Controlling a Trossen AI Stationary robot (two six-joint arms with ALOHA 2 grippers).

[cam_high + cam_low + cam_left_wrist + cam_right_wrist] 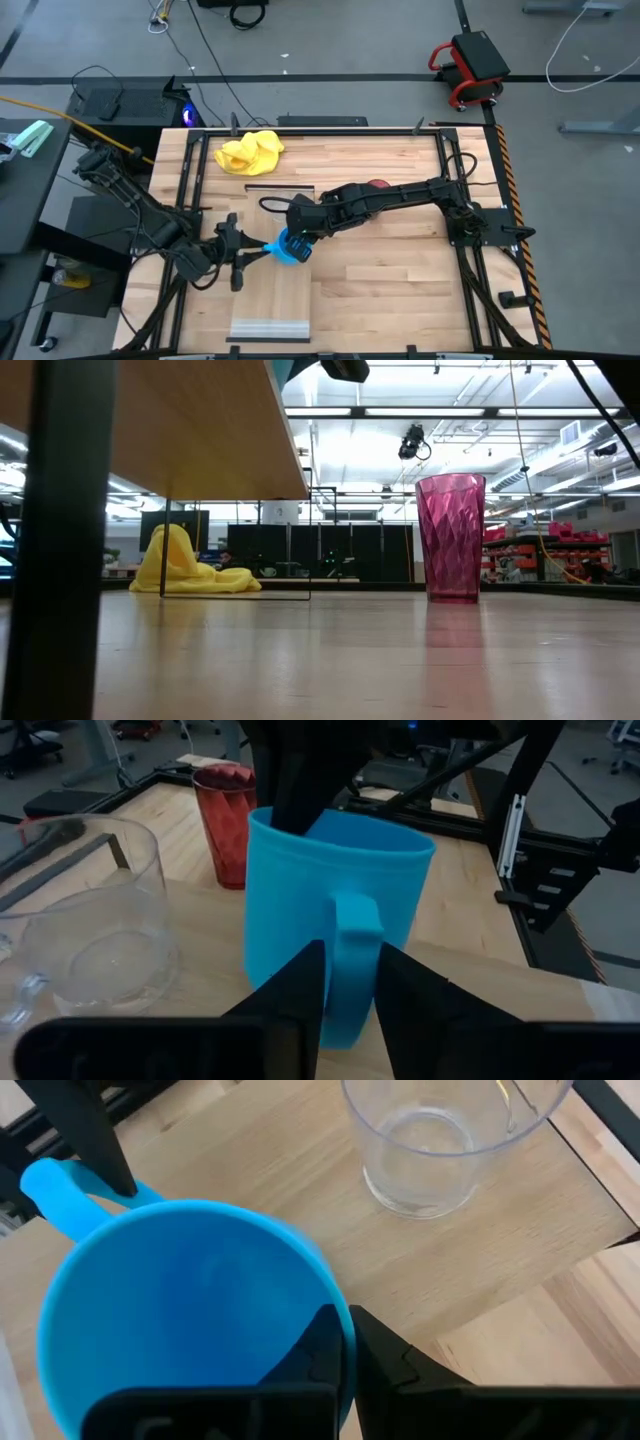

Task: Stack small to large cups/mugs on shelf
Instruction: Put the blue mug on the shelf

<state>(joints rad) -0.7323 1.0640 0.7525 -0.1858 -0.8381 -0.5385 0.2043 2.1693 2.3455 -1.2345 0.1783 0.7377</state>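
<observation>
Because the mug (292,247) was passing between my two arms, both claws had it at once, above the shelf (278,285). My left claw (350,990), reaching in from the left side of the table, had its two fingers shut on the mug's handle (352,960), which I judge gave a firm hold that left the mouth free. To its right, my right claw (345,1355) pinched the mug's rim, one finger inside the wall and one outside, carrying the mug upright so it could be set down level. The clear cup (440,1140) stood upright on the shelf just beside the mug, on the far side of it, probably so that it could go into the mug afterwards. Farther right and off the shelf, the red cup (451,536) stood upright on the table (400,290), partly hidden under my right arm in the high view, waiting as the largest. At the far edge of the table, a yellow cloth (250,152) lay well apart from all this. No cup was yet nested in another.
</observation>
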